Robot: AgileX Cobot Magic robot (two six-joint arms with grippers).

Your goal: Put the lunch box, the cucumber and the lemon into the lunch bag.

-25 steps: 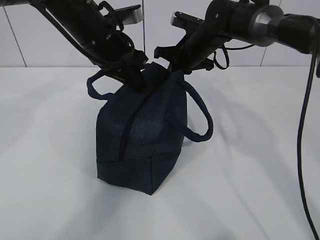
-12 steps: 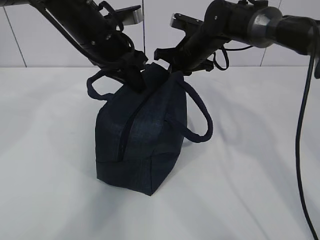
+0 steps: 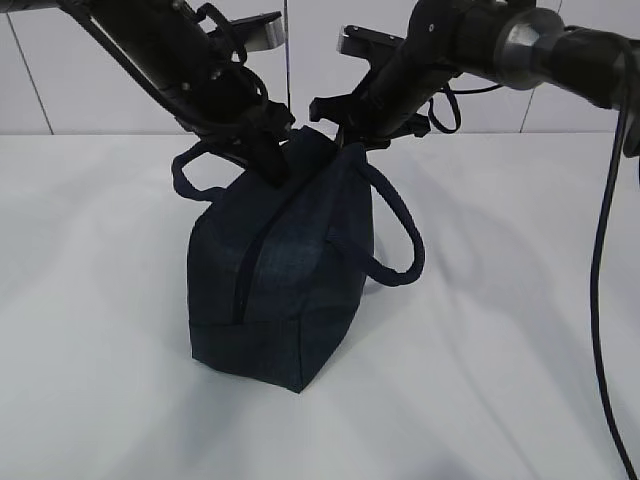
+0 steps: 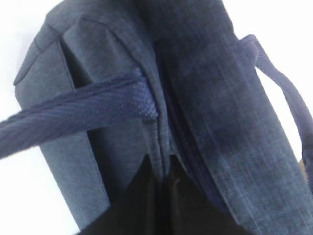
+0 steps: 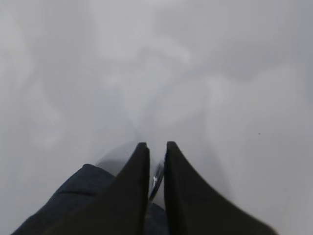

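One lunch bag, contents hidden.

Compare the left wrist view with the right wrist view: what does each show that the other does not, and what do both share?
Only the left wrist view shows a loop handle and the closed zipper line. Only the right wrist view shows the right gripper, slightly parted around a silver ring pull, over white table. Both show the navy lunch bag fabric.
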